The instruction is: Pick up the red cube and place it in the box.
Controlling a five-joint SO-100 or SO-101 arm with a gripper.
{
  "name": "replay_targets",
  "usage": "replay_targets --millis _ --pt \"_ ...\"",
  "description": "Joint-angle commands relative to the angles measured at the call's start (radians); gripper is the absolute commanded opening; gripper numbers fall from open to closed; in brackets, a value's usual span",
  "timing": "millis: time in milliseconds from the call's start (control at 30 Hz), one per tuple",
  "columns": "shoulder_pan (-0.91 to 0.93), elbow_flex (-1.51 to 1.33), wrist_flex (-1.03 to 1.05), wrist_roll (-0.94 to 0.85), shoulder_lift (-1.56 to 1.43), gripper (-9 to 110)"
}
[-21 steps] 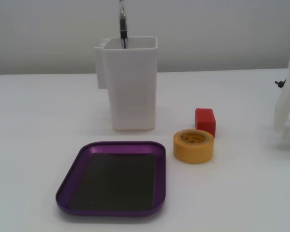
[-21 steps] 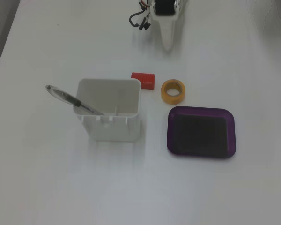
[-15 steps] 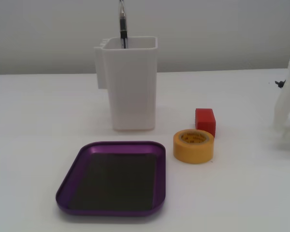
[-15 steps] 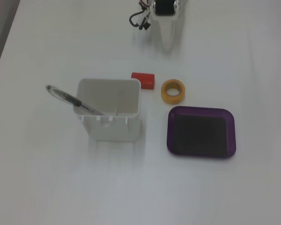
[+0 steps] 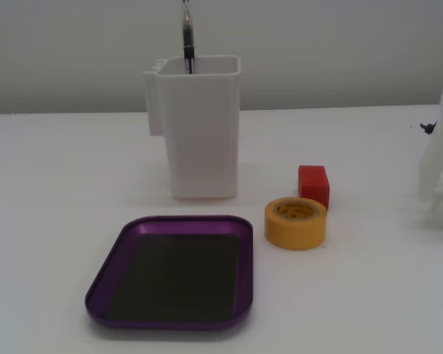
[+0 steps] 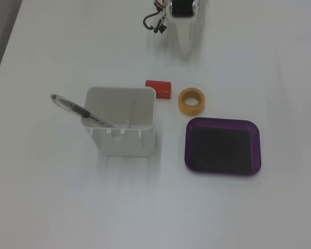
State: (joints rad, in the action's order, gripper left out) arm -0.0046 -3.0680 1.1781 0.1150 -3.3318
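- In the fixed view taken from above, a pen [image 6: 78, 110] leans out over the left rim of the white container [image 6: 123, 136], its tip down inside; in the low fixed view the pen [image 5: 187, 37] stands up out of the container [image 5: 199, 136], which sits toward the far edge of the table [image 5: 52, 192].
- The box [image 5: 244, 265] lies near the front edge of the table in the low view, in front of the container; its dark bottom is bare. From above, the box [image 6: 223, 124] lies right of the container.
- The red cube [image 5: 314, 184] rests on the table just right of the container and just behind the yellow tape roll [image 5: 296, 223]. From above, the cube [image 6: 158, 88] sits by the container's upper right corner, with the tape roll [image 6: 192, 101] close on its right, and both are apart from the box.
- The arm [image 5: 439, 166] shows as a pale blurred shape at the right edge of the low view; from above, the arm [image 6: 182, 23] stands at the top edge of the table, well apart from the cube. I cannot tell how the jaws stand.
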Motion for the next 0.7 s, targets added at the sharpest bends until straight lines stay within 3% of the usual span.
replay_targets --millis 0,667 --pt "-0.003 -0.009 -0.003 -0.002 -0.021 0" --pt "-0.008 -0.008 -0.005 0.006 -0.021 0"
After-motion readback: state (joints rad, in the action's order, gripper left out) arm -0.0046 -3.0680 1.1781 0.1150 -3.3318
